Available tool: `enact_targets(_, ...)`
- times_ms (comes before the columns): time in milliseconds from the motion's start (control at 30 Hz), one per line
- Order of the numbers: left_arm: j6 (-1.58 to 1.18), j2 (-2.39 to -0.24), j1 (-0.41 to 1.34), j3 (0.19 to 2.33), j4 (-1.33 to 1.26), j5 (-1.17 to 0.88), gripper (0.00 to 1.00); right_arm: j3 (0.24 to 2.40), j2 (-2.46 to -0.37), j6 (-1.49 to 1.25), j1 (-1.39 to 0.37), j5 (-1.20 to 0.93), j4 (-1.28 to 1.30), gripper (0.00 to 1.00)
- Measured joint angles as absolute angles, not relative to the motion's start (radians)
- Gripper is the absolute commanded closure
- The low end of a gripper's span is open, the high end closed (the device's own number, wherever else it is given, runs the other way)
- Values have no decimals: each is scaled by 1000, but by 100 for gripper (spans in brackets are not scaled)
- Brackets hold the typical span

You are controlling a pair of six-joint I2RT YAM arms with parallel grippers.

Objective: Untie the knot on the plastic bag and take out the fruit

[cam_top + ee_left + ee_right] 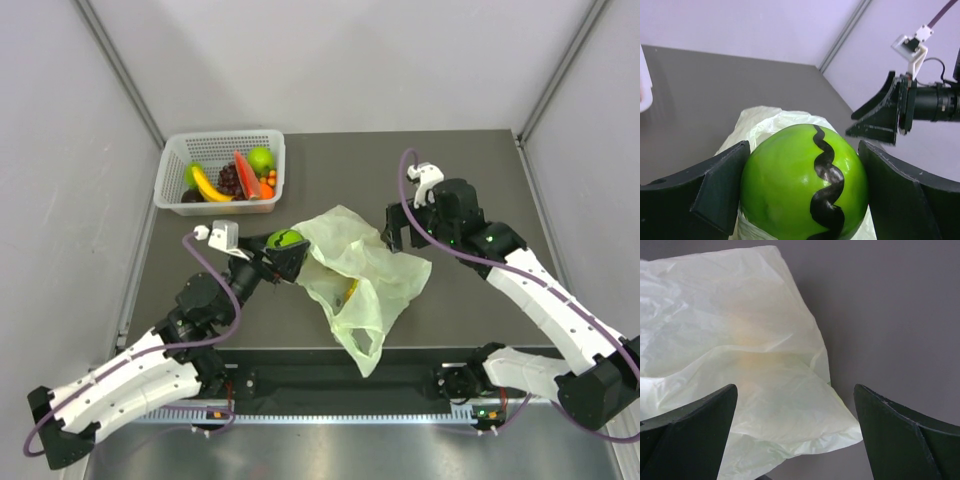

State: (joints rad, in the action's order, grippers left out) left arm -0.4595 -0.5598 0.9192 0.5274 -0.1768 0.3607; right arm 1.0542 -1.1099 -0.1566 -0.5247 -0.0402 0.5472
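A round green fruit (285, 239) with a black wavy stripe sits between the jaws of my left gripper (288, 247), which is shut on it at the bag's left edge. In the left wrist view the green fruit (785, 185) fills the gap of the left gripper (804, 146), with the plastic bag (760, 120) beneath. The pale green plastic bag (370, 262) lies crumpled mid-table; something yellow (351, 290) shows through it. My right gripper (398, 235) stands open over the bag's right corner (805, 410), with nothing between the right gripper's (795, 390) fingers. The knot is out of view.
A white lattice basket (170, 172) stands at the back left, holding a banana (208, 186), a red wedge (246, 174), a light green apple (261, 159) and dark grapes (229, 180). A loose handle loop (364, 346) reaches toward the dark table's (450, 165) near edge.
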Motion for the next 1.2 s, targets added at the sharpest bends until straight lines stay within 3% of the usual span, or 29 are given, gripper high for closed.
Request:
enact_targets(267,-439,-652,919,543,-274,458,21,1019,-1091,-116,-541,-286,514,0)
enact_targets(567,-438,-674,919,543,-306,549,21,957,-901,-69,-668,-287,486,0)
enact_targets(967,-436,-712,919,543,-372,587,22,972,-1032,-31,-1086,147,455,0)
enact_targets(1033,-438,-712,919,543,-379,589,22,972,-1063,-54,-1114,279,426,10)
enact_targets(1133,-439,-711,919,543,-385,590,22,973,-1121,-115,-1121,493,392,70)
enact_targets(1200,-439,-709,919,543,-389,594,22,979,-1161,-159,-1115,601,386,100)
